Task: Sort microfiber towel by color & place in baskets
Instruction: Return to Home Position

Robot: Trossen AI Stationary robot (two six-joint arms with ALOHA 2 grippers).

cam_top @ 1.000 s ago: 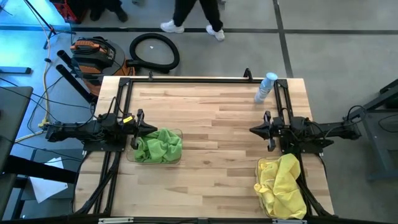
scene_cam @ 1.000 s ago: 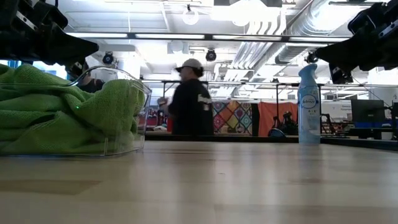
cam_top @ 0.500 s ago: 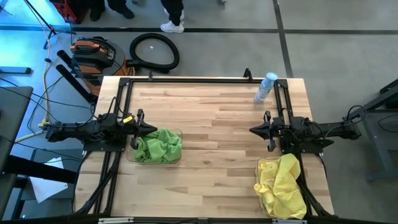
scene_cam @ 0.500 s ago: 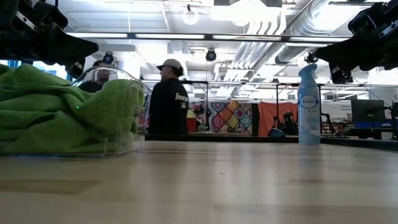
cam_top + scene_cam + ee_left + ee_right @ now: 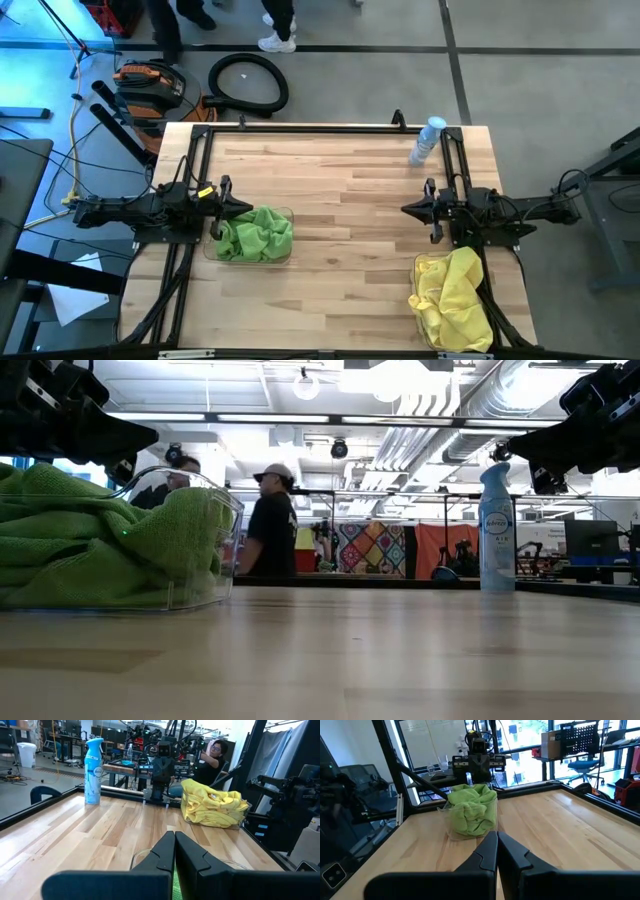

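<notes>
The green microfiber towels (image 5: 254,234) lie heaped in a clear basket (image 5: 284,212) at the table's left, seen close in the low view (image 5: 100,545). The yellow towels (image 5: 452,295) fill the other clear basket (image 5: 420,263) near the right near corner, with some cloth spilling over its rim. My left gripper (image 5: 248,208) hovers shut above the far left edge of the green basket. My right gripper (image 5: 406,210) hangs shut over bare wood, beyond the yellow basket. Neither holds anything. Each wrist view shows its own fingers closed together (image 5: 174,851) (image 5: 497,851).
A pale blue spray bottle (image 5: 427,140) stands near the far right corner. Black metal frames (image 5: 190,180) run along both sides of the table. The wooden middle of the table (image 5: 340,200) is bare. People move in the room beyond the far edge.
Both arms have stayed still. Only people in the room behind have moved in the low view.
</notes>
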